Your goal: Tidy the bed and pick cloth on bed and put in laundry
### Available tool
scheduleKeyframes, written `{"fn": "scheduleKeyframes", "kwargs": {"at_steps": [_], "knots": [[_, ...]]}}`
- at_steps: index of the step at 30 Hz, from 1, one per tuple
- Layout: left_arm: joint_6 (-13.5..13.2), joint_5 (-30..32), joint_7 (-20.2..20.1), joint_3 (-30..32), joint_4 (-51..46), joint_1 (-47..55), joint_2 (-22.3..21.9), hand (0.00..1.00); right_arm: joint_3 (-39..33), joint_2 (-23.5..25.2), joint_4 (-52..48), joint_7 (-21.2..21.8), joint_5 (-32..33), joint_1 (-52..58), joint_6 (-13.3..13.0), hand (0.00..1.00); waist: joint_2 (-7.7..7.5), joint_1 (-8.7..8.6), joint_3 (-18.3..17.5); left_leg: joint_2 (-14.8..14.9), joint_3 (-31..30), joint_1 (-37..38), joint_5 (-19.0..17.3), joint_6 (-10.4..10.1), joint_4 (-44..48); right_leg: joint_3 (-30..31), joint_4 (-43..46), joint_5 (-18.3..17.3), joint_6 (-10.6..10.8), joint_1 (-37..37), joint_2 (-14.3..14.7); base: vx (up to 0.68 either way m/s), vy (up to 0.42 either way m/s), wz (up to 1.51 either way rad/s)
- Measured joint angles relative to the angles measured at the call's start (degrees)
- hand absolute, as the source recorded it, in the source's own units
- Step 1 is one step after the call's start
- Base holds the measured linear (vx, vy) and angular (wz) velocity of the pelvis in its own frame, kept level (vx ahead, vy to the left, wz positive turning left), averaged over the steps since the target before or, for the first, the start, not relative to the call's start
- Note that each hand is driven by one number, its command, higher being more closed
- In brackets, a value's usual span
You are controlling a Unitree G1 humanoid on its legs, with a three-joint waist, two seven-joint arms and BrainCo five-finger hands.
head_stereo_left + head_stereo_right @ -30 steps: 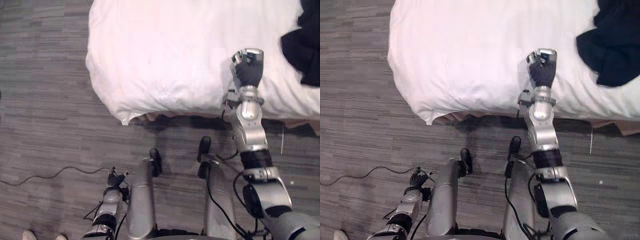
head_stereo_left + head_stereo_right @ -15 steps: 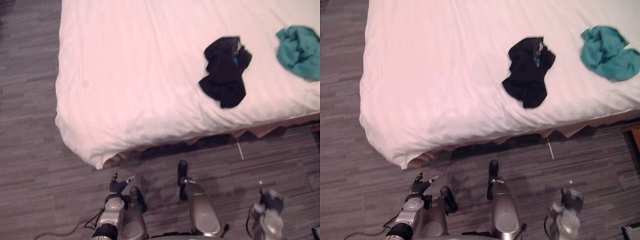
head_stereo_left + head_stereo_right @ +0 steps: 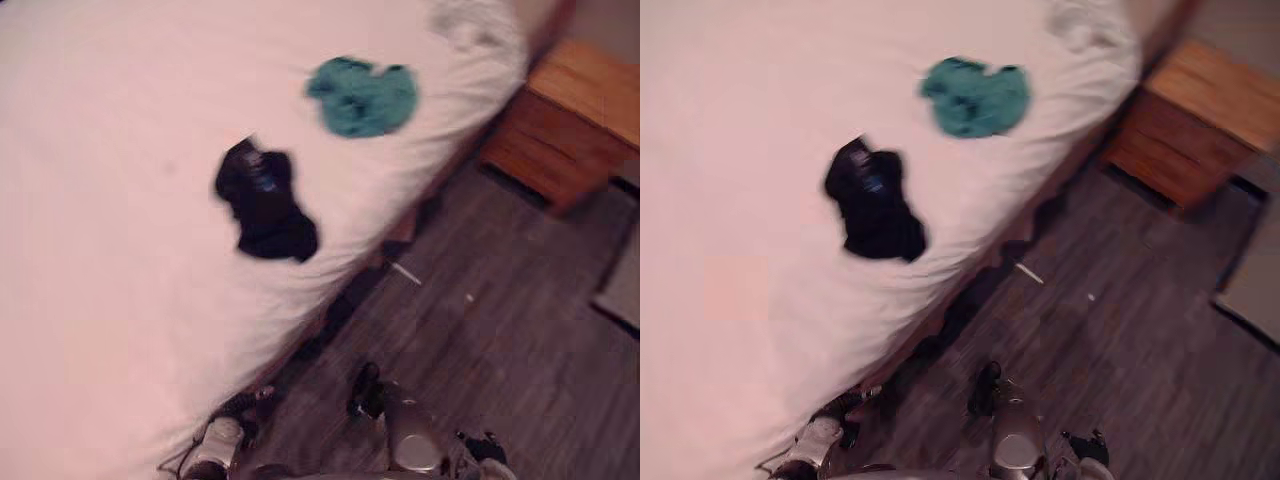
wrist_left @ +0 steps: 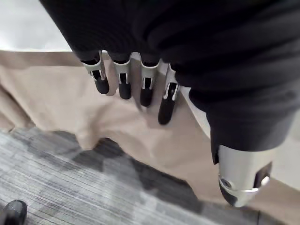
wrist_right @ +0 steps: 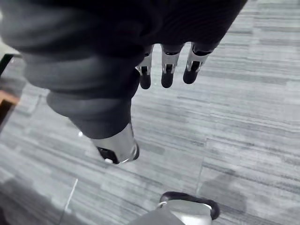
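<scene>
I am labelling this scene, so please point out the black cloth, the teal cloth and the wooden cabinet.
black cloth [image 3: 265,205], left eye view, on its middle.
teal cloth [image 3: 362,97], left eye view, on its middle.
wooden cabinet [image 3: 590,85], left eye view, on its top.

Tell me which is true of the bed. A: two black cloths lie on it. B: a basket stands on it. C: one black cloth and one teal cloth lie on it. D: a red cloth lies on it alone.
C: a black cloth and a teal cloth lie apart on the white bed.
</scene>
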Motion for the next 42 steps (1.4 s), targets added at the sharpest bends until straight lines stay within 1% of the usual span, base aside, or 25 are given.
{"fn": "scheduleKeyframes", "kwargs": {"at_steps": [1,2,3,5,8,10,14,16,17,18,19,21,23,24,26,28,29,30,31,33,34,36,38,40,42], "knots": [[-0.07,-0.08,0.01,0.25,0.07,1.00,-0.69,0.00,0.92,-0.07,-0.32,0.10,-0.36,0.02,-0.02,0.00,0.00,0.58,-0.08,-0.30,-6.20,-3.32,-0.76,2.16,4.84,2.64,-1.03,0.16,-0.27,0.54,1.15,0.39,0.005,-2.85],[-0.15,-1.20,-0.99,3.25,-1.14,0.78,-1.37,0.00,2.66,-0.15,-0.80,0.49,-0.92,-0.01,0.02,0.00,0.03,2.00,-0.08,-4.38,-22.42,-12.80,-6.97,0.28,14.39,8.68,-2.03,0.13,-0.52,1.75,3.77,0.34,0.084,-2.50],[0.11,-4.05,-3.03,4.76,-1.81,0.45,-1.84,0.00,3.84,-0.79,-0.31,0.83,-1.73,0.18,0.18,0.00,-0.07,3.08,-0.02,-7.80,-30.56,-17.53,-10.70,-0.90,16.22,12.52,-2.91,0.13,-0.50,3.73,5.46,0.34,0.119,-2.51],[0.76,-8.55,-4.63,5.43,-2.24,-0.34,-2.96,0.00,5.31,-1.12,-0.26,0.88,-3.34,0.46,0.28,0.00,-0.59,4.07,0.12,-12.39,-39.34,-20.92,-14.60,-1.30,11.70,17.33,-4.43,0.40,-0.01,7.06,7.35,0.25,0.143,-1.76],[-0.34,-8.05,-4.29,4.78,-4.06,-0.21,-2.97,0.00,6.81,-0.94,0.04,1.04,-5.29,-1.38,0.09,0.00,-2.97,5.70,-0.90,-17.91,-46.84,-22.06,-16.70,-3.44,-15.00,28.83,-6.46,0.67,2.46,8.03,8.87,0.18,0.186,-1.78],[-0.69,-7.09,-4.05,4.41,-3.64,-0.30,-2.92,0.00,7.30,-1.02,0.04,1.02,-5.40,-1.57,-0.12,0.00,-3.28,6.19,-1.78,-18.49,-47.08,-21.00,-12.93,-4.53,-24.30,31.44,-7.69,1.24,3.62,8.04,8.68,0.22,0.240,-1.72],[-1.00,-4.23,-1.61,1.99,-2.00,-0.78,-1.83,0.00,7.93,0.27,0.12,1.00,-6.19,2.30,0.09,0.00,-5.79,6.31,-3.06,-20.41,-43.18,-15.84,-13.44,-1.71,-29.36,34.40,-7.18,-0.24,7.94,9.03,7.41,0.29,0.179,-0.59],[-1.35,-4.26,-1.45,0.82,-1.37,-0.71,-1.88,0.00,7.96,0.28,0.16,1.04,-7.36,2.96,0.31,0.00,-5.74,5.60,-2.91,-21.73,-42.68,-13.02,-13.88,-0.39,-31.25,33.65,-2.01,-3.40,12.10,8.95,6.41,0.24,0.082,0.09],[-1.69,-4.26,-1.05,-1.12,-0.69,-0.74,-1.81,0.00,8.10,-0.11,0.01,1.40,-8.48,2.36,0.32,0.00,-5.83,5.19,-2.74,-22.42,-42.58,-9.19,-14.10,-0.09,-33.68,31.91,10.57,-5.03,14.89,5.16,5.72,0.19,0.030,0.09],[-1.78,-4.24,-0.86,-2.21,-0.52,-0.63,-1.67,0.00,8.13,0.03,-0.31,1.92,-8.98,2.40,0.31,0.00,-6.10,4.73,-2.58,-22.71,-43.41,-6.82,-14.70,0.56,-34.53,28.78,18.52,-4.28,15.15,2.83,4.73,0.17,-0.004,0.15],[-1.80,-4.24,-0.73,-2.42,-0.45,-0.54,-1.71,0.00,8.12,0.12,-0.60,2.03,-9.13,2.48,0.34,0.00,-5.97,4.23,-2.46,-22.50,-44.15,-5.73,-15.07,0.70,-34.88,26.98,22.51,-3.50,14.94,1.64,4.12,0.20,-0.095,0.44],[-1.82,-4.22,0.25,-2.54,-0.33,-0.54,-2.69,0.00,8.25,-0.15,-1.08,2.07,-9.11,2.55,0.47,0.00,-5.40,3.47,-2.16,-21.23,-44.84,-1.41,-15.46,-0.13,-37.03,23.86,27.95,-8.49,8.92,-3.15,2.00,0.34,-0.211,0.44],[-1.79,-4.21,0.64,-2.39,-0.16,-0.43,-2.66,0.00,8.40,-0.77,-1.23,2.07,-8.55,1.70,0.49,0.00,-4.34,3.14,-2.06,-19.52,-45.45,-1.37,-16.99,-1.93,-37.07,24.20,18.15,-8.13,9.54,-6.00,0.73,0.32,-0.240,0.25],[-1.71,-4.02,0.80,-1.98,0.25,-0.46,-2.31,0.00,8.29,-1.19,-1.13,2.08,-7.46,1.21,0.62,0.00,-3.92,2.66,-1.79,-17.40,-46.63,-0.54,-18.74,-3.91,-37.77,22.64,8.63,-0.92,9.06,-6.03,-0.30,0.35,-0.308,0.24],[-1.73,-2.75,0.75,-2.17,0.89,-0.84,-2.54,0.00,6.51,-1.43,-1.06,1.86,-7.05,0.03,0.71,0.00,-1.11,1.73,-1.09,-16.37,-47.39,-0.93,-18.16,-6.32,-38.51,19.46,5.60,-0.62,8.59,-3.64,1.62,0.42,-0.313,0.28],[-1.92,-1.95,0.61,-1.67,1.03,-1.53,-2.91,0.00,5.67,-1.34,-1.87,1.84,-7.04,-1.19,0.71,0.00,-0.23,2.26,-0.13,-17.72,-47.49,1.48,-13.92,-5.24,-39.88,18.99,16.36,-1.79,11.74,-9.36,1.65,0.28,-0.189,0.12],[-1.97,-1.57,0.59,-1.25,1.51,-1.40,-2.08,0.00,5.86,-1.04,-2.22,1.96,-7.06,-0.40,0.65,0.00,-2.31,1.30,-1.03,-18.65,-45.97,3.22,-14.27,-5.01,-41.37,20.54,12.58,-4.04,10.27,-9.93,-0.74,0.18,-0.149,0.23],[-2.04,-1.41,0.64,-0.66,1.89,-1.41,-2.11,0.00,6.19,-0.81,-1.80,2.08,-7.14,-0.70,0.72,0.00,-1.72,1.28,-0.70,-18.11,-46.12,4.19,-14.94,-5.46,-40.91,19.49,13.95,-5.26,7.86,-9.58,-0.64,0.33,-0.253,0.34],[-2.05,-0.95,0.57,0.36,2.33,-1.16,-2.83,0.00,5.88,-1.29,-1.49,2.06,-7.32,-0.76,0.72,0.00,-0.22,1.21,-1.25,-16.04,-46.21,2.41,-14.90,-5.91,-36.51,18.29,11.83,-5.82,7.49,-7.45,1.01,0.35,-0.288,0.12],[-2.08,-0.98,0.59,2.87,2.00,0.22,-3.77,0.00,5.40,-1.24,-1.44,1.96,-7.48,-0.50,0.80,0.00,0.68,0.97,-1.11,-13.53,-47.17,-3.81,-12.35,-10.17,-19.11,17.37,6.44,-5.94,6.99,-1.54,3.82,0.41,-0.274,0.06],[-2.50,-2.35,0.56,6.33,-1.33,2.01,-5.56,0.00,5.59,-1.74,-2.64,1.86,-7.46,0.95,0.84,0.00,1.93,1.57,-1.12,-11.45,-50.08,-12.41,-5.30,-14.11,2.44,17.50,0.61,-5.56,5.03,5.36,7.13,0.39,-0.175,-0.08],[-3.15,-3.49,0.62,7.04,-3.83,2.98,-6.23,0.00,5.58,-2.18,-2.75,1.57,-7.44,1.49,1.04,0.00,2.10,3.22,-0.98,-10.89,-49.48,-18.17,-5.52,-13.41,18.13,19.43,-3.51,-5.39,2.87,10.95,9.24,0.43,-0.086,-0.53],[-3.36,-4.61,0.81,7.10,-5.41,3.11,-6.12,0.00,5.89,-2.04,-2.70,0.96,-7.39,1.30,1.20,0.00,1.61,4.65,-0.99,-11.07,-46.33,-22.81,-7.42,-10.23,23.98,21.89,-8.09,-5.08,1.81,16.91,9.68,0.38,-0.011,-0.65],[-4.30,-5.58,1.45,7.34,-6.58,3.04,-6.31,0.00,6.01,-2.19,-1.78,0.93,-7.39,0.40,1.22,0.00,1.32,5.77,-1.14,-11.21,-42.51,-27.55,-9.92,-6.43,18.86,24.33,-12.26,-4.09,2.56,21.25,9.18,0.43,0.062,-0.53],[-4.54,-6.46,1.60,7.53,-6.99,1.88,-6.21,0.00,5.83,-1.99,0.74,0.96,-7.40,-1.74,1.58,0.00,-0.11,7.10,-1.01,-14.63,-38.41,-30.97,-11.82,-5.41,1.29,25.82,-15.82,-4.61,4.70,25.17,6.46,0.55,0.156,-0.43]]}}
